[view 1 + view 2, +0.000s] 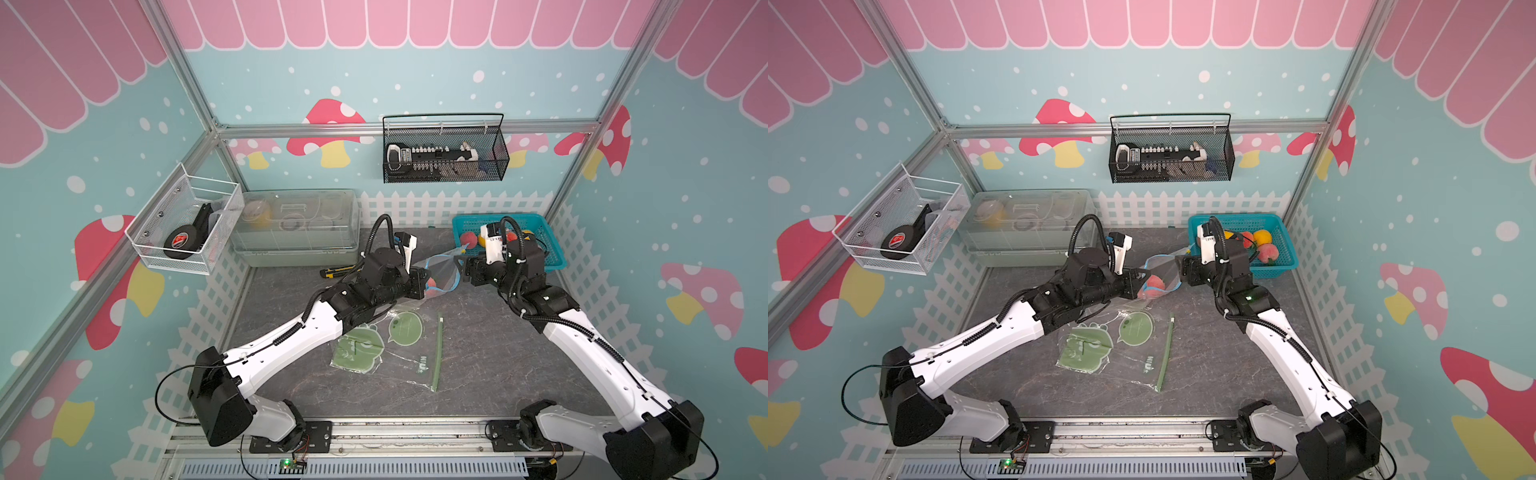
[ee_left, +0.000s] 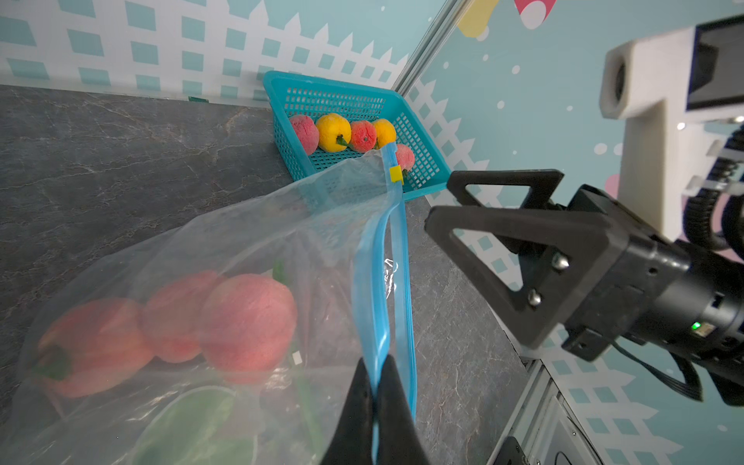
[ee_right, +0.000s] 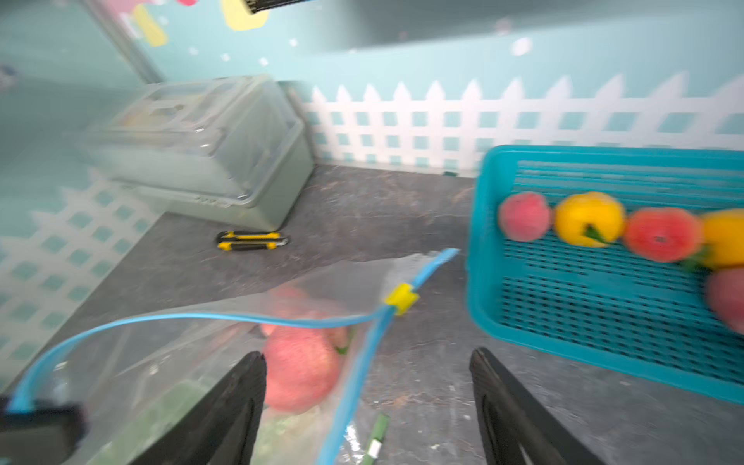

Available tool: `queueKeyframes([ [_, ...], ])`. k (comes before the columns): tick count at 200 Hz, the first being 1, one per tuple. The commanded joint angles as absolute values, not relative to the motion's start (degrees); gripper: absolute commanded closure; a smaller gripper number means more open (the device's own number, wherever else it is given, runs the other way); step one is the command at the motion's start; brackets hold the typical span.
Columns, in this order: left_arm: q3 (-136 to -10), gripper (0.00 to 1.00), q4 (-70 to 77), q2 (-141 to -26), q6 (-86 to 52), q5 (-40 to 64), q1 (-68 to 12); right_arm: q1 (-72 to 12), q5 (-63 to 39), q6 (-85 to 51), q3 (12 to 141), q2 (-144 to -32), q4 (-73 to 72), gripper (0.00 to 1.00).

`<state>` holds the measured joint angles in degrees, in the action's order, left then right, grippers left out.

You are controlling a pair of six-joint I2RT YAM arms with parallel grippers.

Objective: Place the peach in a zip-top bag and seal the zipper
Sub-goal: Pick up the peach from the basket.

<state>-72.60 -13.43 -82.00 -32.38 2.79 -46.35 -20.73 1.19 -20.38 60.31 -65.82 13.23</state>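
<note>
Though the peach [image 2: 247,322] lies inside the bag [image 2: 241,225], loading is still the step in hand. Left end effector [image 2: 375,370] is clenched on the blue zipper [image 2: 380,282]; right end effector [image 3: 367,354] stands released, holding nothing, beside the open mouth. Next it should probably reach into the blue basket and grasp another fruit for the bag.

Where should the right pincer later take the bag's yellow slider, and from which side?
Likely best: pinch the yellow slider across its flat faces, from the basket side. It straddles the blue track at the bag's corner nearest the open right pincer; the left pincer clamps the opposite end.
</note>
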Motion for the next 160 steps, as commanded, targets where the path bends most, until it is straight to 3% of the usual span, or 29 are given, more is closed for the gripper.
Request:
queueKeyframes([
  [1,-73.48,1.0,-12.48,-82.27,-32.09,2.36,-45.97,-19.88,17.44,-19.16,59.46,-65.78,13.37,0.16],
  [90,-73.39,1.0,-12.57,-82.03,-32.17,2.3,-45.88,-3.48,8.68,-18.41,70.56,-83.53,17.03,0.16],
  [160,-73.3,1.0,-12.53,-82.35,-32.17,2.76,-45.87,6.0,9.3,-17.16,86.92,-101.29,25.2,0.17],
])
